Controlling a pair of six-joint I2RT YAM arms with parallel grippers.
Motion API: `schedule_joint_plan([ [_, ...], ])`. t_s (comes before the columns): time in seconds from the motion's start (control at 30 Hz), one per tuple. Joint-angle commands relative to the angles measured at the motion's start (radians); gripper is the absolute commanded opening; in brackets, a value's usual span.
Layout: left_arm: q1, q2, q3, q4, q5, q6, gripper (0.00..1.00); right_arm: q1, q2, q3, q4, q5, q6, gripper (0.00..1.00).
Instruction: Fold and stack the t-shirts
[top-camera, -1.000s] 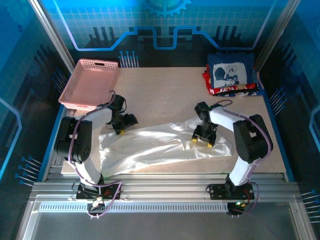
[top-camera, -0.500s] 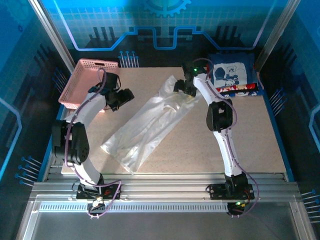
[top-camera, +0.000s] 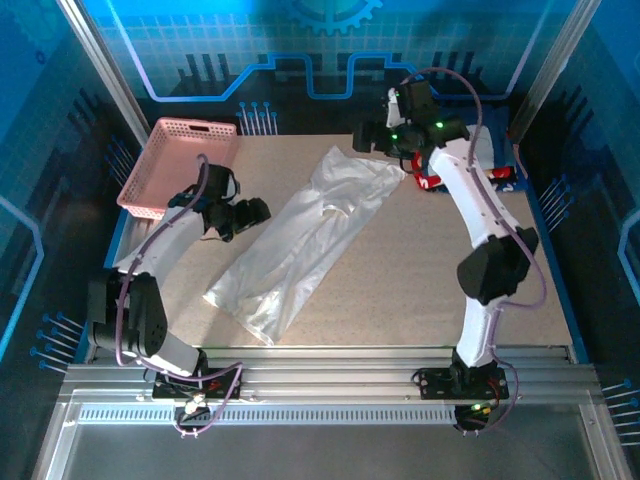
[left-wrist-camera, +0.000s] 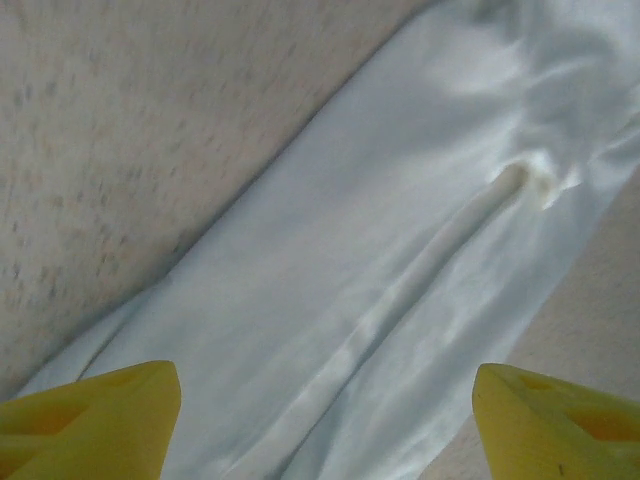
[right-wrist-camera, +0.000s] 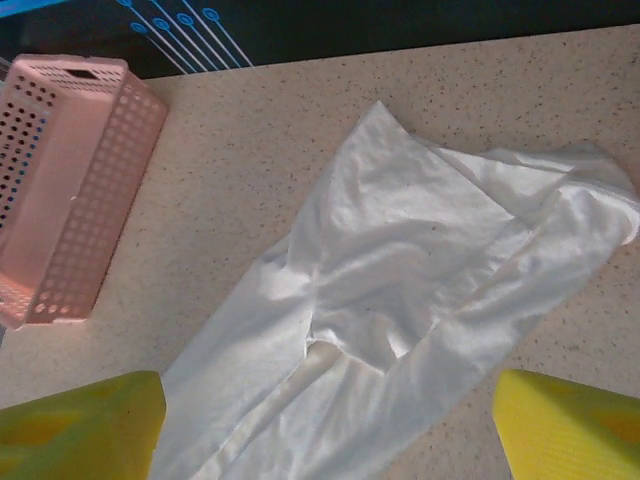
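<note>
Lying bunched in a long diagonal strip on the table, the white shirt is held by neither the left claw nor the right claw, both spread apart. Folded unflattened, it may come out lopsided and slide off the stack.

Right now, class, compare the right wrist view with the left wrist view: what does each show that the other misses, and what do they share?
Right wrist, not left wrist: the pink basket and the wide crumpled end of the white shirt. Left wrist, not right wrist: a close look at one long crease in the cloth. Both: the shirt on the speckled table, below an open, empty hand, the right hand or the left hand.
</note>
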Motion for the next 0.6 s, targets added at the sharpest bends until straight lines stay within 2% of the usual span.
schedule_joint_plan([
  [0.0, 0.000, 0.040, -0.029, -0.043, 0.035, 0.018, 0.75, 0.029, 0.030, -0.178, 0.044, -0.045, 0.087, 0.83],
  [0.07, 0.000, 0.070, -0.038, -0.041, 0.037, 0.008, 0.73, 0.044, 0.038, -0.256, 0.097, -0.060, 0.148, 0.78],
  [0.17, 0.000, 0.115, -0.038, -0.047, 0.035, 0.006, 0.68, 0.072, 0.087, -0.312, 0.156, -0.080, 0.223, 0.64],
  [0.27, 0.002, 0.151, -0.041, -0.050, 0.029, 0.007, 0.61, 0.102, 0.176, -0.281, 0.128, -0.060, 0.266, 0.46],
  [0.33, 0.002, 0.169, -0.052, -0.049, 0.026, 0.006, 0.57, 0.116, 0.236, -0.250, 0.095, -0.043, 0.289, 0.39],
  [0.43, 0.002, 0.197, -0.066, -0.054, 0.015, 0.004, 0.53, 0.126, 0.308, -0.214, 0.042, -0.001, 0.322, 0.33],
  [0.57, 0.003, 0.225, -0.097, -0.026, 0.027, -0.018, 0.52, 0.115, 0.389, -0.170, -0.020, 0.056, 0.363, 0.30],
])
